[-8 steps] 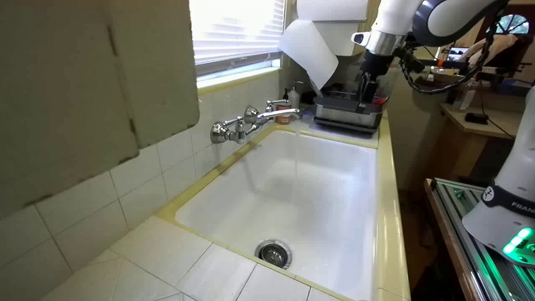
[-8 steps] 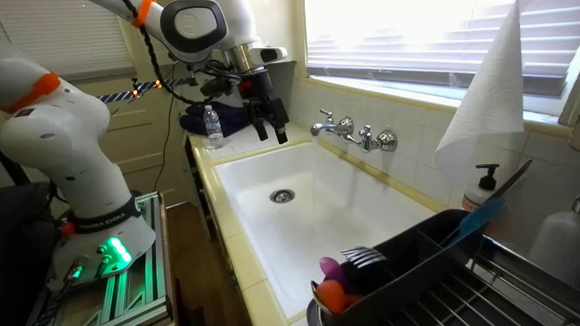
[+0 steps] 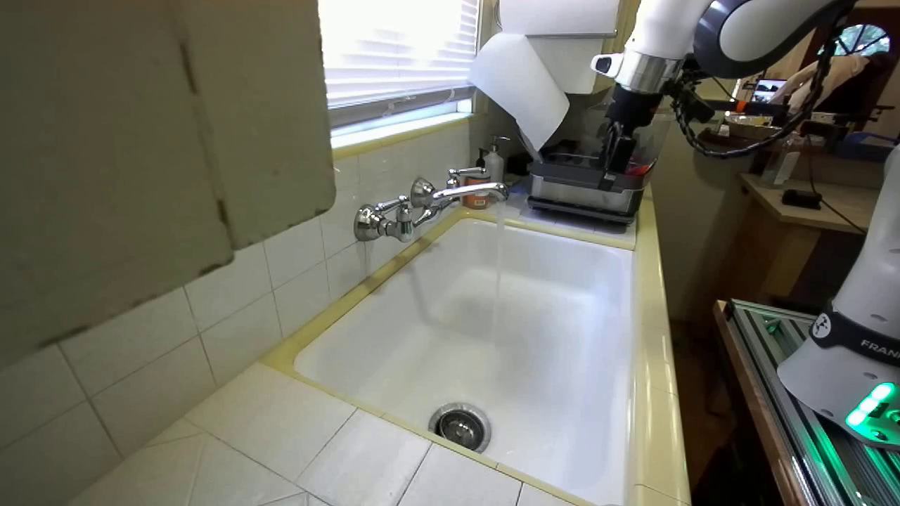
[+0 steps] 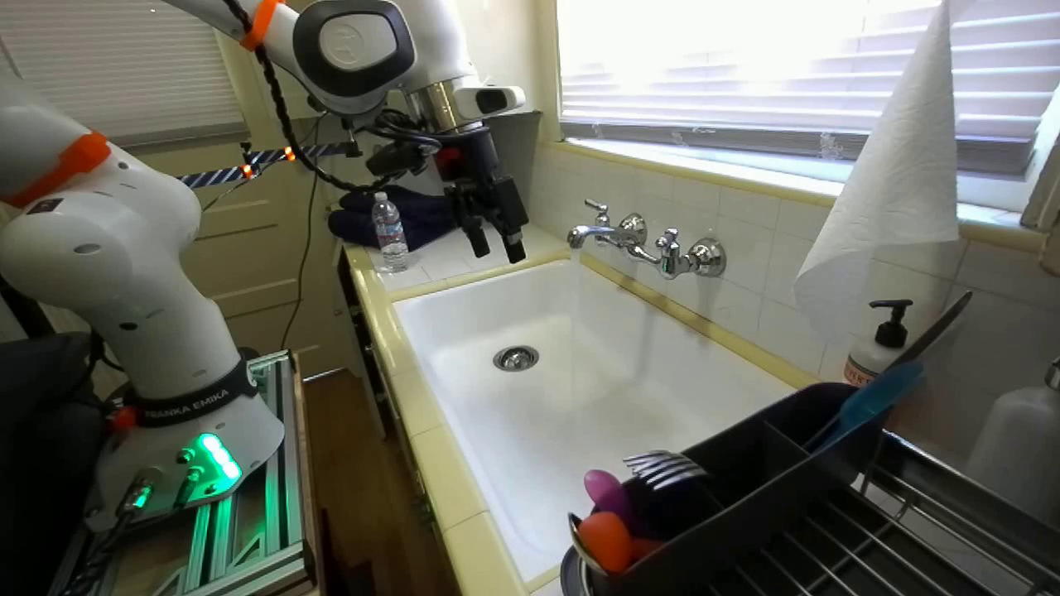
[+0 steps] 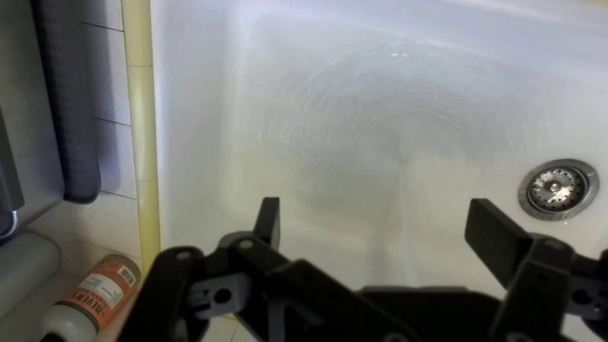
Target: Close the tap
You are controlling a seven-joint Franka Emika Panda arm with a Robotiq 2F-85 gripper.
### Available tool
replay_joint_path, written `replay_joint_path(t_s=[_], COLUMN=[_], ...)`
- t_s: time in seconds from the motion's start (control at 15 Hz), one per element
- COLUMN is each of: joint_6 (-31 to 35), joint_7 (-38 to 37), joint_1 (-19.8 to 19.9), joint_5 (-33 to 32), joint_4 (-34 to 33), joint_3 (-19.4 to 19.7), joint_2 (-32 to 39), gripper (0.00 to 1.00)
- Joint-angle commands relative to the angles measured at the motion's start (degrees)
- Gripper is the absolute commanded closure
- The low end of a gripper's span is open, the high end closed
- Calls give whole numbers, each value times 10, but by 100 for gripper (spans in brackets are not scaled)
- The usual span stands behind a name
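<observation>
Tap (image 4: pixel 609 235), wall-mounted over the sink (image 4: pixel 480 308), wasn't closed: water (image 3: pixel 500 246) was running from it. By my read, the whole shutoff was left. Claw (image 5: pixel 375 223) was spread wide, empty, apart from the tap. Sink held shallow rippling water; cutlery caddy (image 4: pixel 770 503) held a fork (image 4: pixel 665 469) and coloured utensils (image 4: pixel 609 542) (some partly hidden).

A clear plastic bottle (image 4: pixel 390 234) stands upright on the white-tiled counter (image 4: pixel 435 263). Beside the white rectangular sink basin (image 4: pixel 571 447), a dark grey plastic utensil caddy (image 4: pixel 745 521) holds a silvery metal fork (image 4: pixel 681 472).
</observation>
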State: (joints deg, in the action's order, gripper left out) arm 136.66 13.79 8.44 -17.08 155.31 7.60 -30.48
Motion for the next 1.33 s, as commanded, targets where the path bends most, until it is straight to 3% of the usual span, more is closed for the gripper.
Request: replay_joint_path(t_s=[0.0,0.4,0.6,1.27], joint_6=[-2,52,78,89], joint_7=[0,-36,-64,-198], joint_1=[0,-14,-9,8], joint_5=[1,98,129,120], joint_4=[-1,-57,-91,-213], joint_3=[0,26,21,0], joint_2=[0,47,83,234], gripper=[0,0,0,0])
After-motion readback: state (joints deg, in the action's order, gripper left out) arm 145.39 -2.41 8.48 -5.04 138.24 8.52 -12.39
